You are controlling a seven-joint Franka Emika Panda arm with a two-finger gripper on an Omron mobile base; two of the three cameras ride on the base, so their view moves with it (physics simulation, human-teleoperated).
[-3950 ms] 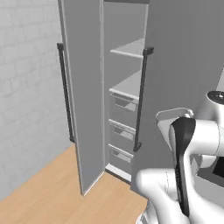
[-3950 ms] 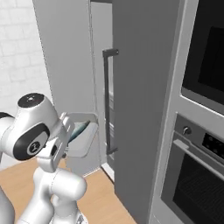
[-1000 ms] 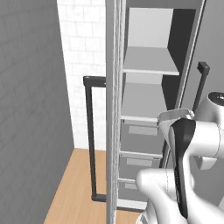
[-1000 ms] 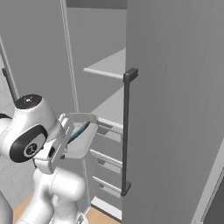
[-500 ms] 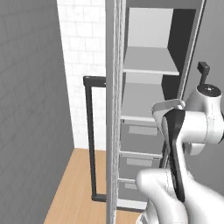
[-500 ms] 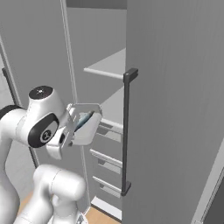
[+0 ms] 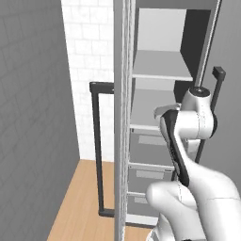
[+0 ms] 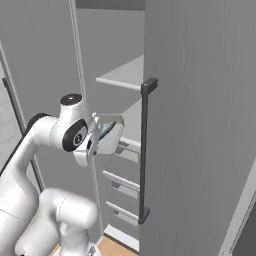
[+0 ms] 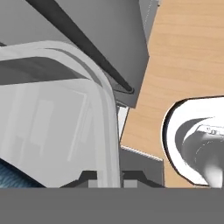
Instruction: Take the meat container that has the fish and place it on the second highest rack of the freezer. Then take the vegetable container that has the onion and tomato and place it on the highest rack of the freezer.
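Gripper (image 8: 98,141) clamping rim of clear meat container (image 8: 109,136), jaws pinched tight on wall; blue-green fish (image 8: 106,131) glimpsed inside. Compared with half second ago, arm lifting and reaching forward, container rising from chest level toward open freezer (image 7: 162,84). Second highest rack (image 7: 157,110) lying just ahead of gripper, highest rack (image 7: 160,66) above it. Judgement: carry phase ending, insertion onto second rack coming next; vegetable container step not begun.

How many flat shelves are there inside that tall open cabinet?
2. The highest rack sits near the top of the freezer; the second shelf lies just below it, above the grey drawers. The arm may hide more.
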